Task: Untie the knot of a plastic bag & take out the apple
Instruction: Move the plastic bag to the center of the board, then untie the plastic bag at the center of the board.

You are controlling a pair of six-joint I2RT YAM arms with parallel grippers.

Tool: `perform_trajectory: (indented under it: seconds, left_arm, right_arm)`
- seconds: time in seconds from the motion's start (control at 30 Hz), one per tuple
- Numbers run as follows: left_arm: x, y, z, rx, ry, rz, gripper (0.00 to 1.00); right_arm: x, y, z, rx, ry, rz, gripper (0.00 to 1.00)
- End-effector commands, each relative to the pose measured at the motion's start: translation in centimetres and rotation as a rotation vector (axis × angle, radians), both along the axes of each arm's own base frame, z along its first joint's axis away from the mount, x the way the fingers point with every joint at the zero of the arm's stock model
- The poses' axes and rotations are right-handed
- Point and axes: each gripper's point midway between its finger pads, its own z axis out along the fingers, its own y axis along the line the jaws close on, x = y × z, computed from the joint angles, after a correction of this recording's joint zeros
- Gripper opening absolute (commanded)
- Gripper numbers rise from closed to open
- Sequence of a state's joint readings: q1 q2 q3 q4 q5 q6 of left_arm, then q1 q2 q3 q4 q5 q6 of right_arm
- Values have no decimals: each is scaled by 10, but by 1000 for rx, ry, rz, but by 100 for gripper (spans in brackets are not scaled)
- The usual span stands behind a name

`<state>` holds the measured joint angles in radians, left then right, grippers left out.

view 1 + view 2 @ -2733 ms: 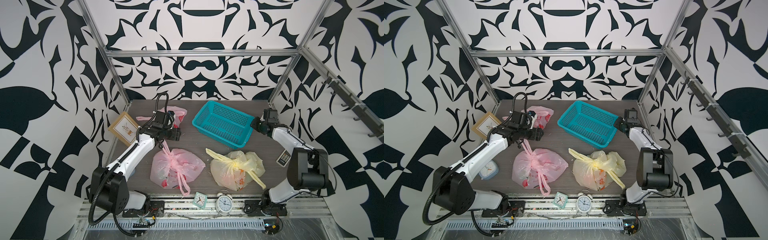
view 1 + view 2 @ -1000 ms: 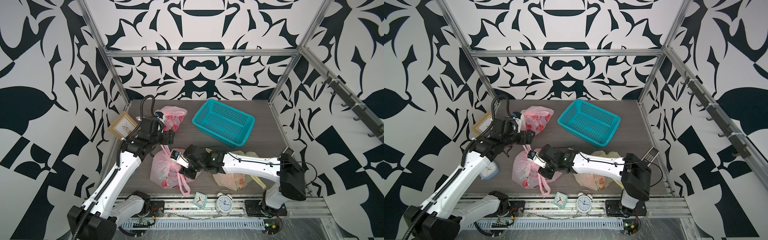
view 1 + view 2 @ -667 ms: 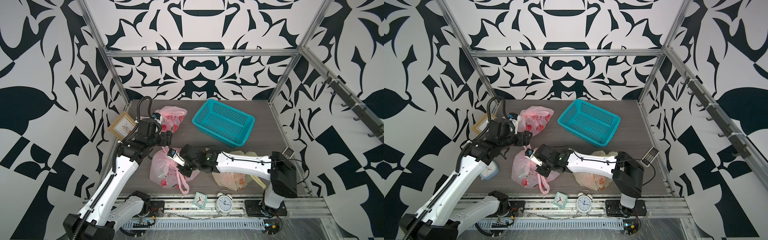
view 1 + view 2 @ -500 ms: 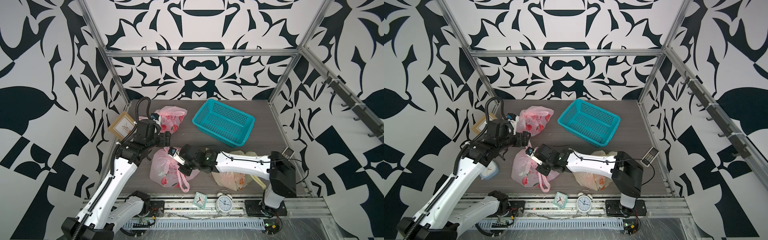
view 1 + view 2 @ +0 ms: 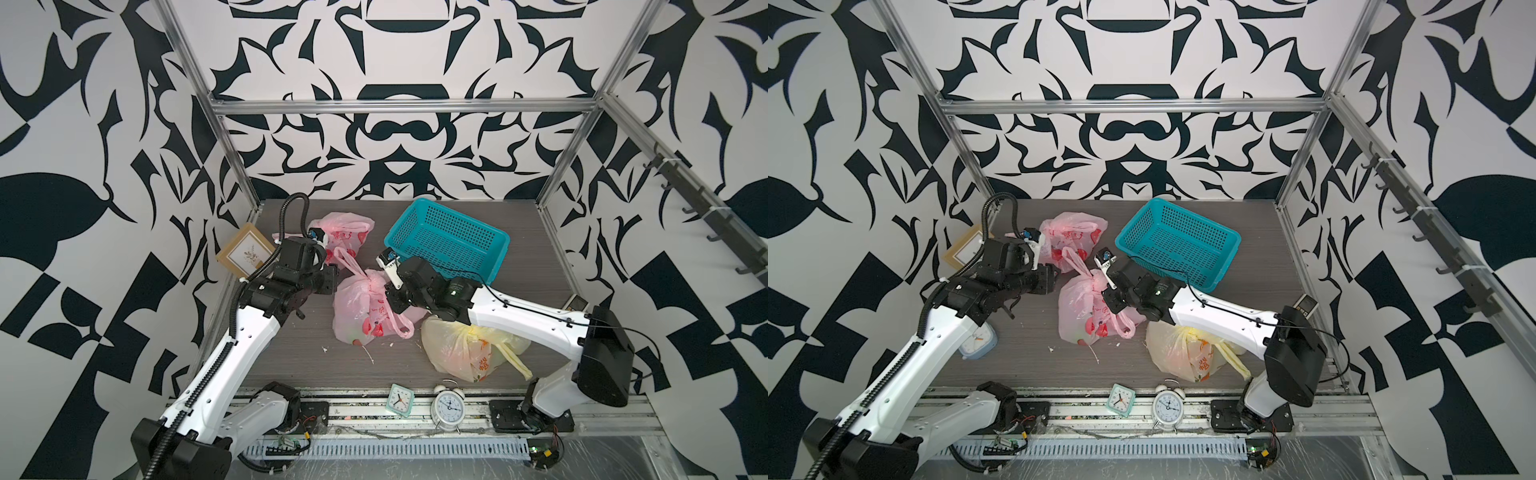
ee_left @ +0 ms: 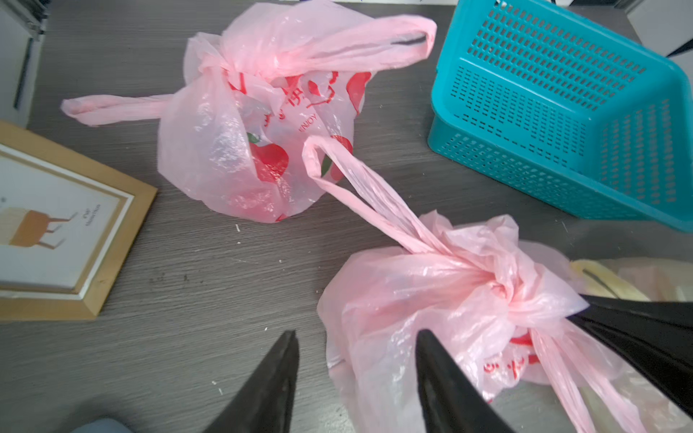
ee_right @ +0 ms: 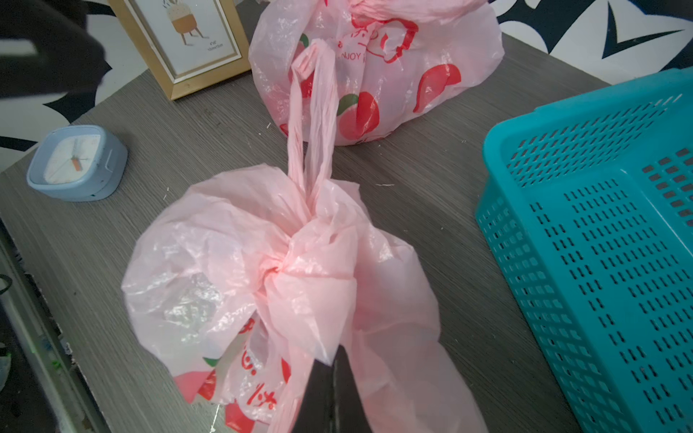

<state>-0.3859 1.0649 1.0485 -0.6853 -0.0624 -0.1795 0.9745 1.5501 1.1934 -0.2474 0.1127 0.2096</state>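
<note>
Right wrist view: pinching a fold of the pink bag (image 7: 210, 270) just beside the knot (image 7: 279, 268), right gripper (image 7: 332, 365) pressed together now, part open a second ago. Grip taken, then; knot still tied, apple unseen among the red print, presumably inside. Bag mid-bench (image 5: 291, 353), near the teal basket (image 5: 449, 241). Left gripper (image 6: 356, 333) half spread, narrower than before, close at the bag's flank, holding nothing. Next, probably: brace and pull the tail loose.

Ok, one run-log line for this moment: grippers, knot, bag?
phase: untying | right gripper: shut on near pink bag, just beside knot | left gripper: open, next to same bag | knot: tied
</note>
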Motion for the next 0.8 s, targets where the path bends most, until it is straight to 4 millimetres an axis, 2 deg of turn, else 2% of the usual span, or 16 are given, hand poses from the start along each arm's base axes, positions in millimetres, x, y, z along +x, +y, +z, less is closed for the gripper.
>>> perform_trajectory:
  seconds: [0.0,0.17,0.27,0.4,0.53,0.6,0.77]
  left_arm:
    - [-4,-19,-9,2,42,-87,52]
    - [0,-52,-17,48,23,-190,56]
    - [0,-63,-29,76,54,-227,54]
    - [-2,-68,-42,90,92,-242,52]
    - [0,-62,-48,120,98,-215,51]
    - [3,-63,-59,136,123,-212,46]
    - [0,-69,-70,127,161,-245,28]
  right_arm:
    - [-4,9,13,67,2,21,0]
    - [-6,15,3,59,44,42,0]
    - [-6,16,4,65,48,38,0]
    - [-4,16,4,73,57,35,0]
    - [-4,17,4,81,67,42,0]
    - [-4,18,5,84,69,43,0]
    - [-4,16,7,91,70,36,0]
